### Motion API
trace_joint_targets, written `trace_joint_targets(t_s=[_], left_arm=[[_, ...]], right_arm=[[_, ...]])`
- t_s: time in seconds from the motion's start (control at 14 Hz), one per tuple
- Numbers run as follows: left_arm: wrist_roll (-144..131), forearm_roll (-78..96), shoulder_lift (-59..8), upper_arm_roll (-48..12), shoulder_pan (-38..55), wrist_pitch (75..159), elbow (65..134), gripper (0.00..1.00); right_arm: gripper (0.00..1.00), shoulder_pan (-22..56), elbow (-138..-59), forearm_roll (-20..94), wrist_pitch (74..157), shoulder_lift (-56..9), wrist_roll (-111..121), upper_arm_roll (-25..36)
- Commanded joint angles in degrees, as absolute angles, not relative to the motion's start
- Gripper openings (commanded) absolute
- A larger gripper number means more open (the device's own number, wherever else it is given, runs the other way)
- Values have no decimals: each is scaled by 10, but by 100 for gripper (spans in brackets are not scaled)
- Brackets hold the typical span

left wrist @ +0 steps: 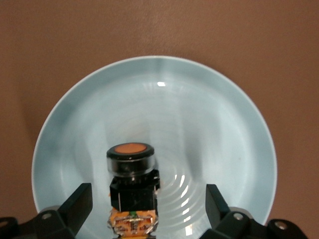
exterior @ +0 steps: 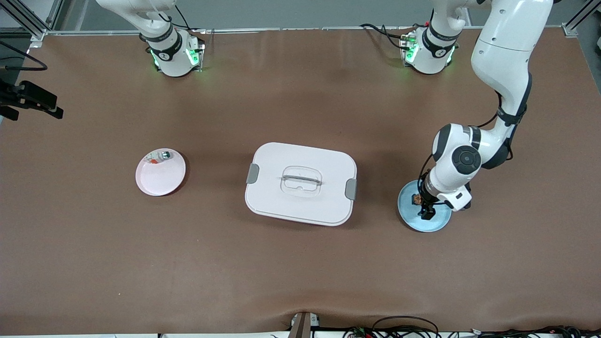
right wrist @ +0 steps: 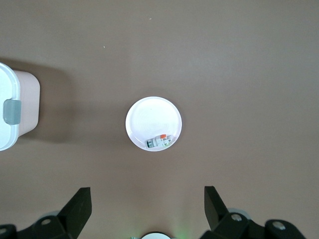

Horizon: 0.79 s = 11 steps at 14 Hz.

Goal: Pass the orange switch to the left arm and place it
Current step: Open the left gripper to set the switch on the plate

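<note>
The orange switch (exterior: 416, 199) lies on its side on the blue plate (exterior: 413, 218) toward the left arm's end of the table. My left gripper (exterior: 426, 207) is low over that plate and open. In the left wrist view the switch (left wrist: 132, 181), with its orange cap and black body, lies between the two spread fingers (left wrist: 79, 201) without touching them, and my left gripper (left wrist: 147, 200) is around it on the plate (left wrist: 199, 119). The white box (exterior: 300, 183) sits at the table's middle. My right gripper (right wrist: 147, 204) is open and empty, high over the table, at the left edge of the front view.
A pink plate (exterior: 160, 176) lies toward the right arm's end of the table and holds a whitish small part (exterior: 159, 156). The right wrist view shows this plate (right wrist: 153, 119), the part (right wrist: 160, 142) and one end of the box (right wrist: 7, 112).
</note>
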<state>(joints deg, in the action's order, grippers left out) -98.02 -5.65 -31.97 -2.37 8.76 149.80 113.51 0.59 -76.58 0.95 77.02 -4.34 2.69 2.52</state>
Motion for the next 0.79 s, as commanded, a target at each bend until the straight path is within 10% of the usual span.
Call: trace_joint_targets(t_s=[0.0,0.71], left_arm=[[-996,-69,-325,-25,89,1501,1128,100],[-594,35,-272,8,119,1511,1197,100]], right_arm=[[100,25,-782,25,774,-26,19,51],[100,10,-781,48,778,-20,-8,48]])
